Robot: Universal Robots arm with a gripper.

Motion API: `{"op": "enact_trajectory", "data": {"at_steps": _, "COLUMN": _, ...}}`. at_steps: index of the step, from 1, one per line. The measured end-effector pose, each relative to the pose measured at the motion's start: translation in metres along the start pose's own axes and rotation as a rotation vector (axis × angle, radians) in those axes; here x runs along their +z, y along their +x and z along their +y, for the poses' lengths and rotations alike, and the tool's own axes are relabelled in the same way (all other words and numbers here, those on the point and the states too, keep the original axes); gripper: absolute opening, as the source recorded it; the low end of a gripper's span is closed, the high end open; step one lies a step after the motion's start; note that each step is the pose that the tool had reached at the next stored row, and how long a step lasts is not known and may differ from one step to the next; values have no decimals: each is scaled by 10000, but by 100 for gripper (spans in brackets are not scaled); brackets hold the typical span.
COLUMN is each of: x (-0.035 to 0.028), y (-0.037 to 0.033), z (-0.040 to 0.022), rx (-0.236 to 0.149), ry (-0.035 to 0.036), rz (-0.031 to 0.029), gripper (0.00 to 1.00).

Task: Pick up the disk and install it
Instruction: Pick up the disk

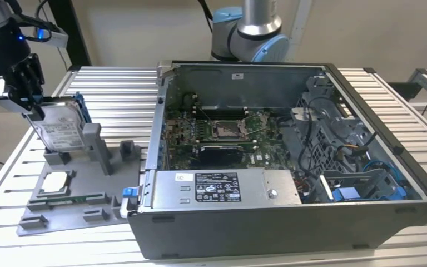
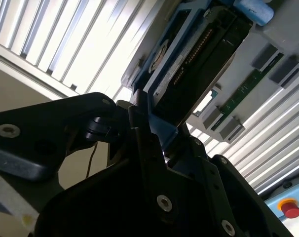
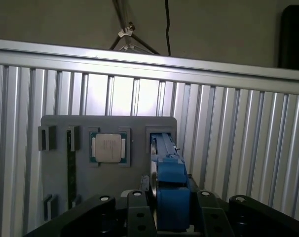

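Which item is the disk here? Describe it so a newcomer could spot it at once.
On the exterior view's left, a grey holder tray lies beside the open computer case. The disk stands upright at the tray's far end, with the gripper at its top: a silver, white-labelled slab in a blue frame, unlike the small square chip lying flat.

The disk (image 1: 58, 132) stands on edge at the exterior view's left, nearly upright with a slight lean. It is silver-grey metal, its white printed label facing the camera, with a blue plastic frame (image 1: 79, 108) clipped along its side. Its lower end sits among the posts of the grey stand (image 1: 98, 147), possibly still seated there. In the first wrist view it runs edge-on, the gripper (image 3: 170, 197) clamped on its upper end.
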State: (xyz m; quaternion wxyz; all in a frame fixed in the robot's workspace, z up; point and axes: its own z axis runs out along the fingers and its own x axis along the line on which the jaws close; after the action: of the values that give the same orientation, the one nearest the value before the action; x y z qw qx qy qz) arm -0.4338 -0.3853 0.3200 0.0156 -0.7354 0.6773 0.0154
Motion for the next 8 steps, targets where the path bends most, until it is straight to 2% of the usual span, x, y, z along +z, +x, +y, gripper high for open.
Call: {"op": "enact_trajectory", "data": {"at_steps": 8, "x": -1, "y": 0, "z": 0, "rx": 1, "ry": -1, "rz": -13, "gripper": 0}}
